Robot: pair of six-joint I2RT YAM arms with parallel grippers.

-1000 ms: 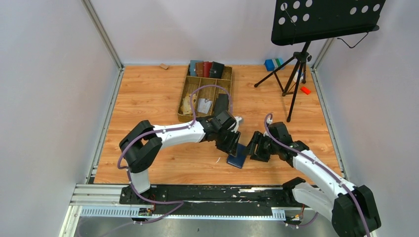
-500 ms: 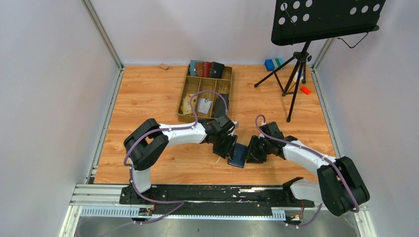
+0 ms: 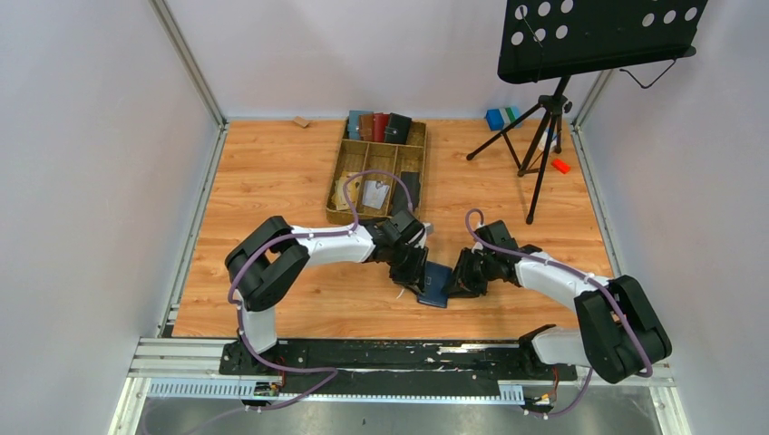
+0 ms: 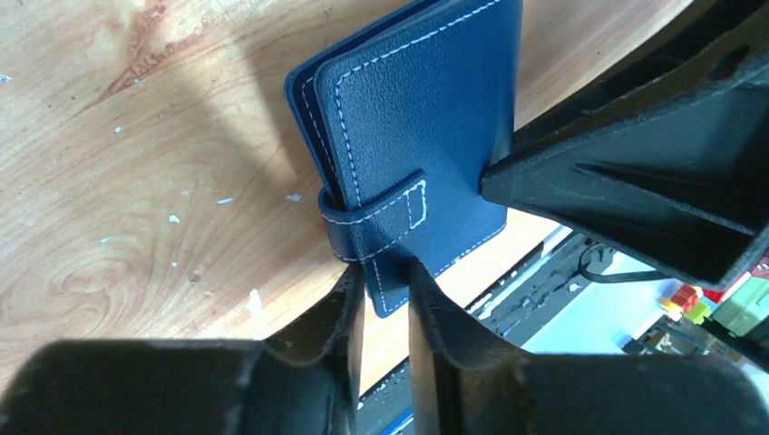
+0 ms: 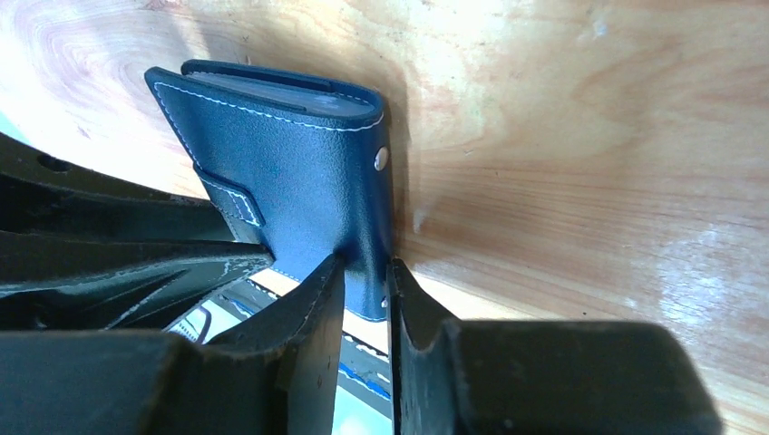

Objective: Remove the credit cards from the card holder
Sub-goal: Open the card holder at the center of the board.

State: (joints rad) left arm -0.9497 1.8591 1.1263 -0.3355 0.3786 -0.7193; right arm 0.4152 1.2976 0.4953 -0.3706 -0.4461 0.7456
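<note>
The navy-blue card holder [image 3: 438,283] is folded shut, its strap tab [image 4: 388,213] wrapped round one edge. It lies between both grippers, on the wooden table near its front edge. My left gripper [image 4: 385,283] is closing at the tab's end; it also shows in the top view [image 3: 419,275]. My right gripper [image 5: 366,283] is shut on the holder's [image 5: 290,168] spine edge, below a metal rivet [image 5: 382,159]; in the top view it [image 3: 458,279] is right of the holder. The credit cards are hidden inside the closed holder.
A wooden compartment tray [image 3: 341,177] with papers stands behind the arms. Teal, brown, red and black holders [image 3: 379,125] stand at its far end. A music stand tripod [image 3: 544,136], blue blocks [image 3: 499,118] and a red piece [image 3: 560,165] are at the back right. The front rail [image 3: 363,353] lies close below.
My right gripper has moved down and taken hold of the holder's right edge. My left gripper has shifted slightly, down to the tab. The holder has stayed about where it was.
</note>
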